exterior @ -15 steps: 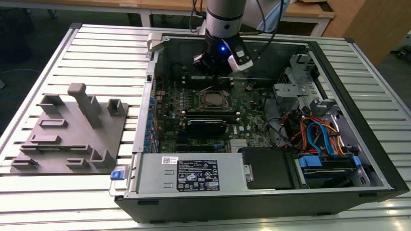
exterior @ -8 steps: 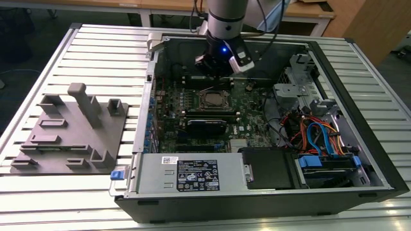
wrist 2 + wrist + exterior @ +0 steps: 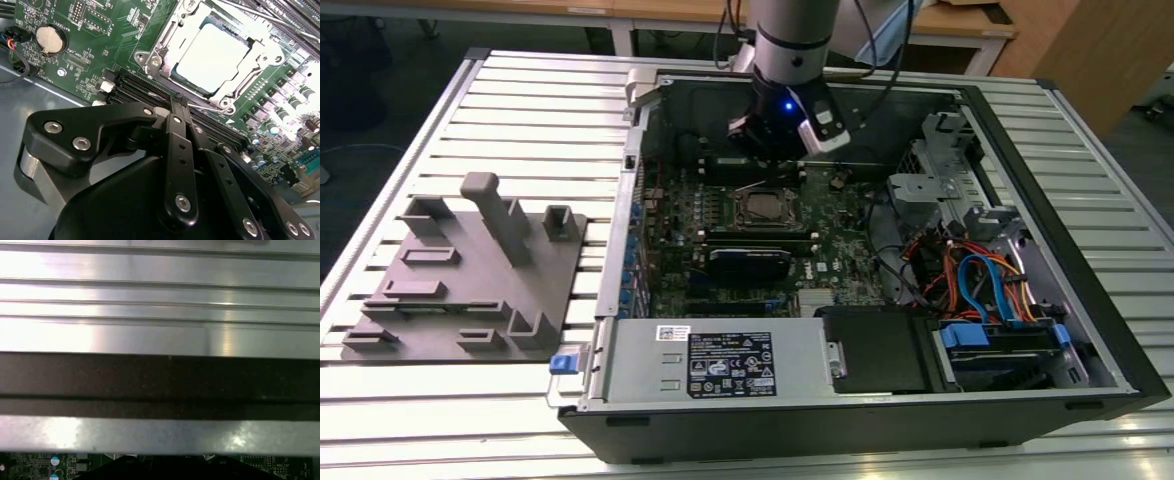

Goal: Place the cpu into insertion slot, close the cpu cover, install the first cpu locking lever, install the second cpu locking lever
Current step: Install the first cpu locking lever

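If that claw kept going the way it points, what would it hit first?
Probably the near edge of the cpu cover around the cpu; depth is unclear, so the black memory slots beneath the claw might come first.

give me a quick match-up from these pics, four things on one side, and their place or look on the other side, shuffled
Things
1. cpu
2. coin cell
3. grey fixture plate
4. end effector

Place or look
a. outside the computer case, on the exterior view's left
b. black, tips close to the edge of the socket
c. round and silvery, on the green board
d. pale square, ringed by the cpu cover

Pairs: 1-d, 2-c, 3-a, 4-b
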Controlling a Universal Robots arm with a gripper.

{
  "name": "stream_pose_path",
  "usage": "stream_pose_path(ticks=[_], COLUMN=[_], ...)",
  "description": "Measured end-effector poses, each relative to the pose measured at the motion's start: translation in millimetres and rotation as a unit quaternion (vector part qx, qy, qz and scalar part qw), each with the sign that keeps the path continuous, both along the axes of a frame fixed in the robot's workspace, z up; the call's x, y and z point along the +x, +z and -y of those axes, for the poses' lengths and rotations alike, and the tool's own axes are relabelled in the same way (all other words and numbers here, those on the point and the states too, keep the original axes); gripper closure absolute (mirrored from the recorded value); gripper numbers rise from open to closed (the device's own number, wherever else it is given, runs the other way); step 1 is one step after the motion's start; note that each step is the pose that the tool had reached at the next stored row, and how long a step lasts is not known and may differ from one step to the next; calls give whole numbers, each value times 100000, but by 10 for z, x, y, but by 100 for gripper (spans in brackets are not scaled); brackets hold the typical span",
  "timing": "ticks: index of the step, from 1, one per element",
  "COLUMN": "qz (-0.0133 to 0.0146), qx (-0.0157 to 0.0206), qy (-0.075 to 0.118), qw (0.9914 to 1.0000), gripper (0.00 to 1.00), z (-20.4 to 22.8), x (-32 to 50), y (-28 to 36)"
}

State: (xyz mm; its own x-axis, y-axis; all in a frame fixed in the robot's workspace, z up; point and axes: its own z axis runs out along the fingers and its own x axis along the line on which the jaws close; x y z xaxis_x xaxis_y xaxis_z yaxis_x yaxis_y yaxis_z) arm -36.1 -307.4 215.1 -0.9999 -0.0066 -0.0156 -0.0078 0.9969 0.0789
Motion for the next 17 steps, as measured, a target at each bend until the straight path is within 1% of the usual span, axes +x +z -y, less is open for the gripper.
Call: stream_pose_path(ticks=[2,3,5,7,17], qz=[-4,-8,-2,-2,10], qx=[96,231,804,1145,1201], qy=[-77,-156,-353,-567,-984], qw=[100000,100000,99996,99992,99988], gripper=[90,90,90,90,90], z=[0,1,0,0,0], x=[6,9,12,13,40], y=[-9,-11,-14,-15,-32])
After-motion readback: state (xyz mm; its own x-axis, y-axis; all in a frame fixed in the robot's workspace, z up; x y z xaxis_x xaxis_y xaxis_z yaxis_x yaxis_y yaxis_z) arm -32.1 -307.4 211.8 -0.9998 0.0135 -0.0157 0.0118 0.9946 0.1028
